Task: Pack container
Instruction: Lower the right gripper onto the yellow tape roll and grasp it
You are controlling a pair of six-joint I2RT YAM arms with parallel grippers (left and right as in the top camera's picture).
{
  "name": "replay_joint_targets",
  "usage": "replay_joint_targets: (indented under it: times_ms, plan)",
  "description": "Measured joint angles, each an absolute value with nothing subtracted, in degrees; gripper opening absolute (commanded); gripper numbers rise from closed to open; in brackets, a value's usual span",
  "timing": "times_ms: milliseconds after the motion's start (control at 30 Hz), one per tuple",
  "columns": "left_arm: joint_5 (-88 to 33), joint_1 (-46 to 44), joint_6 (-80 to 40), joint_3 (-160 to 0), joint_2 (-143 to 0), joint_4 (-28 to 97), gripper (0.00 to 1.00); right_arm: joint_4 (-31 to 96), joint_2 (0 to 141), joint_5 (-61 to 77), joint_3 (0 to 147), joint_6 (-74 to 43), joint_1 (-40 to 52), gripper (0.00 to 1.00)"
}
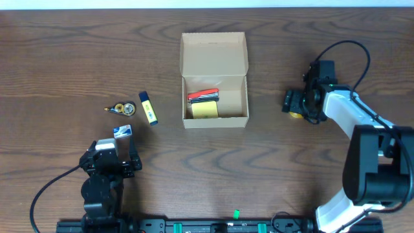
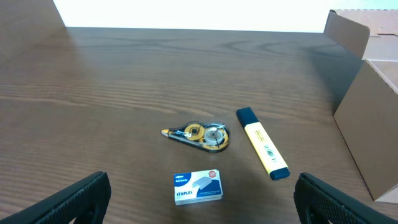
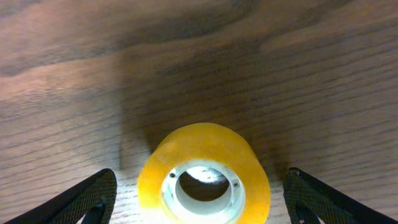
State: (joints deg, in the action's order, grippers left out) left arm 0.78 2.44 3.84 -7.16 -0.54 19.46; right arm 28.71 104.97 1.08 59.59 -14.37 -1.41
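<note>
Nearest, at the left of the front edge: left gripper [image 1: 114, 151], pointing away over the wooden table [image 1: 58, 58]. Stands with fingers [image 2: 74, 199] spread wide. Grasps nothing.

Just beyond those fingers, flat on the wood: a small blue-and-white staple packet [image 2: 198, 188]. Touches neither finger.

A little farther, to the right of the packet: a yellow marker [image 2: 262, 144] with a dark blue cap. Lies slightly askew, cap end away. To its left, at much the same depth: a clear correction-tape roller [image 2: 200, 135] with yellow wheels inside. Rests on its side, apart from marker and packet alike.

Over on the right, at mid depth: right gripper [image 1: 291, 105], reaching in from a white arm [image 1: 349, 113] toward the middle of the table. Released as well, fingers [image 3: 81, 199] standing either side of a roll of yellow tape [image 3: 202, 149]. Shows bare wood between each finger and the roll, so no grasp. Faces the wrist camera with its white core.

Farthest back, in the middle of the table between the two arms: the cardboard box [image 1: 217, 121], well apart from both grippers. Sits open, lid flap thrown back on the far side. Holds a yellow pad [image 1: 204, 110] against its near wall and, just behind that, a red-and-black thing [image 1: 203, 96] too small to name.
</note>
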Motion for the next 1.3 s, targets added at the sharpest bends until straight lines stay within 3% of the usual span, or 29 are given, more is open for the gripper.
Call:
replay_joint_targets:
  times_ms: [1100,1300]
  plan:
    - [0.8,2.4,3.8,-7.2,-0.5,19.5,0.95,34.1,108.7,-3.6,64.8,-12.5,2.2,0.69]
    - [0.8,2.4,3.8,-7.2,-0.5,19.5,0.95,35.0,108.7,-3.2,64.8,-12.5,2.3,0.59]
